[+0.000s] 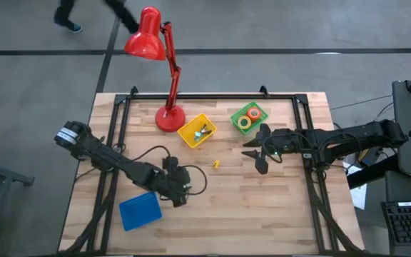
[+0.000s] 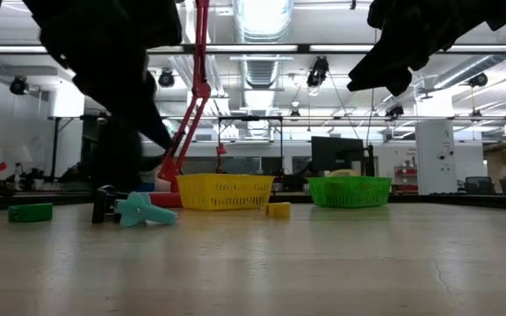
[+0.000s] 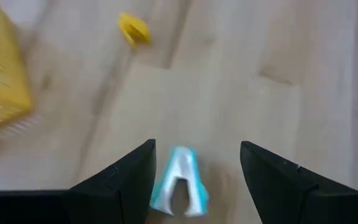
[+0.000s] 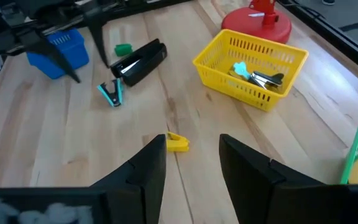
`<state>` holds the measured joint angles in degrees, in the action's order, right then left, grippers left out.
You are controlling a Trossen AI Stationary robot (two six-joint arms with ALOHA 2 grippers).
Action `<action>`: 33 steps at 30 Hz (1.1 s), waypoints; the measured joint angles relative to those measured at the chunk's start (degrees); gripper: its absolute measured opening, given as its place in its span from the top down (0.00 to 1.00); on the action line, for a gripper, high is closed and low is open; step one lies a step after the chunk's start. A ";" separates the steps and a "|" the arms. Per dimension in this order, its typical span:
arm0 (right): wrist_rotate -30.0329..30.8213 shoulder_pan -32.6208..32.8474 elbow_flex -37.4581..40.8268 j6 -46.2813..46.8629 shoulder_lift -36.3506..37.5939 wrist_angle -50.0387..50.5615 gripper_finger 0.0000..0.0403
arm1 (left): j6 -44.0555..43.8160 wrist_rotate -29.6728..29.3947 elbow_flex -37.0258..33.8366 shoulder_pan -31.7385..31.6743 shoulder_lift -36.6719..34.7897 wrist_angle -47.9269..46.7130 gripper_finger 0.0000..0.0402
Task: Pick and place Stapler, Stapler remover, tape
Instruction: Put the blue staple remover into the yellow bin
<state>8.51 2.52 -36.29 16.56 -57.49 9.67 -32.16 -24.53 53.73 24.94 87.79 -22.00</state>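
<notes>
A teal staple remover (image 3: 180, 180) lies flat on the wood between the open fingers of my left gripper (image 3: 197, 146), which hovers above it near the table's near left (image 1: 177, 187). The right wrist view shows the remover (image 4: 111, 93) beside the black stapler (image 4: 140, 61), with a small green tape roll (image 4: 123, 48) lying past it. More tape rolls (image 1: 249, 116) sit in the green basket. My right gripper (image 4: 192, 138) is open and raised over the table's middle right (image 1: 257, 158), near a small yellow piece (image 4: 177, 143).
A yellow basket (image 1: 197, 131) holding another teal remover stands at the far middle, and a red lamp base (image 1: 169, 118) stands left of it. The green basket (image 1: 257, 123) is to its right. A blue basket (image 1: 140, 210) sits near the left gripper. Bare wood lies along the near right.
</notes>
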 joint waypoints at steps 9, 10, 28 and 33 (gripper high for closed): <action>0.02 0.00 0.00 -0.01 0.00 -0.13 0.67 | -1.78 1.52 -2.28 0.85 0.04 0.64 0.42; 0.02 0.00 0.00 0.00 0.00 -0.13 0.67 | -2.42 1.58 -2.79 0.91 0.04 0.82 0.42; 0.01 0.37 0.00 -0.02 -0.02 -0.22 0.69 | -3.21 1.90 -10.32 2.70 0.65 11.62 0.47; 0.00 0.37 0.00 -0.02 -0.03 -0.20 0.71 | -2.19 2.46 -11.03 2.84 2.62 14.91 0.51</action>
<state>8.51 2.90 -36.29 16.53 -57.52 9.47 -34.35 -22.06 42.70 27.78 90.41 -7.10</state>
